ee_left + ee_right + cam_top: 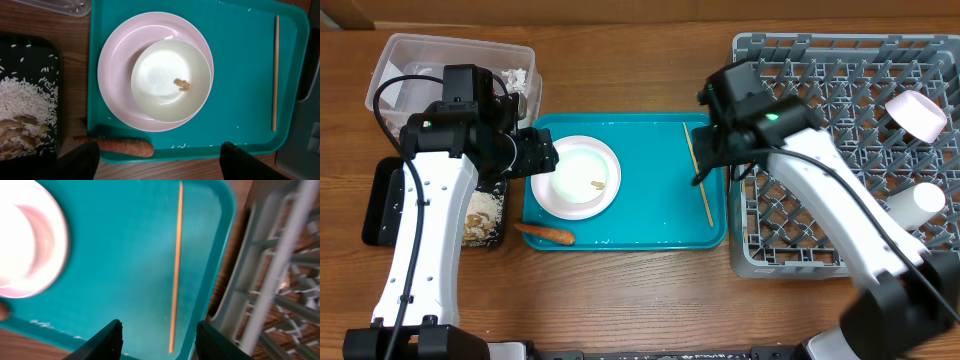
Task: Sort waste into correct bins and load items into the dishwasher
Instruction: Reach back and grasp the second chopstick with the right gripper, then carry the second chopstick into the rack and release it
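A white bowl holding a beige food scrap sits on a pink plate on the teal tray. An orange carrot piece lies on the tray's front edge. A thin wooden chopstick lies along the tray's right side. My left gripper is open and empty, above the tray's left side next to the plate. My right gripper is open and empty, above the chopstick. The grey dish rack holds a white bowl and a small white cup.
The clear plastic tub stands at the back left. The shallow black tray at the left holds white rice and beige scraps. The dish rack's wall is close on the right of my right gripper.
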{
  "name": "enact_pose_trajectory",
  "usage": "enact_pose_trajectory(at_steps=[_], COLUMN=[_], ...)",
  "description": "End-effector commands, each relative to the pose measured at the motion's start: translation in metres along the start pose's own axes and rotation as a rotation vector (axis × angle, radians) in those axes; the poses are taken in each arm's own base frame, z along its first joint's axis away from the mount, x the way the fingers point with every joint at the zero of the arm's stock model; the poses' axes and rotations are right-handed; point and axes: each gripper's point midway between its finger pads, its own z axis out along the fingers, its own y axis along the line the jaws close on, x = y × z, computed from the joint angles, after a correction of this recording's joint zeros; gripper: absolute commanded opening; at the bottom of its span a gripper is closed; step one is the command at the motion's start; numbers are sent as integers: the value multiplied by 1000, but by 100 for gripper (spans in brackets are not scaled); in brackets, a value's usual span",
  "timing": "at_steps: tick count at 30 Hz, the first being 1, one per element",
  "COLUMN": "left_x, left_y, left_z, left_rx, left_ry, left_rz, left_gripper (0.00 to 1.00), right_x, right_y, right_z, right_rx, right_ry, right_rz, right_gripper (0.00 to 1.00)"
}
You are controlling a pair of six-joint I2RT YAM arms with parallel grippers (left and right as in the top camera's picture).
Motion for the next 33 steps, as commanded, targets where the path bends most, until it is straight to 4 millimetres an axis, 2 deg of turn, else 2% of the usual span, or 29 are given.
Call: enact_pose_trajectory(at_steps=[1, 8, 14, 23, 26, 31, 33], left_x=[-2, -2, -3, -3, -3, -3, -3], left_y=[-3, -3, -3, -3, -3, -3, -3], left_z=[-3, -3, -3, -3, -3, -3, -3], left_rx=[0, 0, 0, 1, 1, 0, 1], left_ry=[-12, -13, -15, -15, -15, -15, -15], left_rz=[4, 4, 5, 5, 5, 5, 5], left_gripper=[79, 79, 79, 79, 79, 79, 79], right_x=[18, 42, 57, 73, 73, 72, 72], right_y=[-11, -19, -24, -25, -42, -44, -52], right_z=[47, 104, 128, 134, 131, 131, 129], right_rx=[43, 75, 91, 99, 209, 221, 277], right_ry=[128, 277, 352, 394, 384, 380, 371], right_rz=[-2, 20, 27, 26, 49, 50, 77], right_gripper=[50, 50, 50, 44, 45, 45, 45])
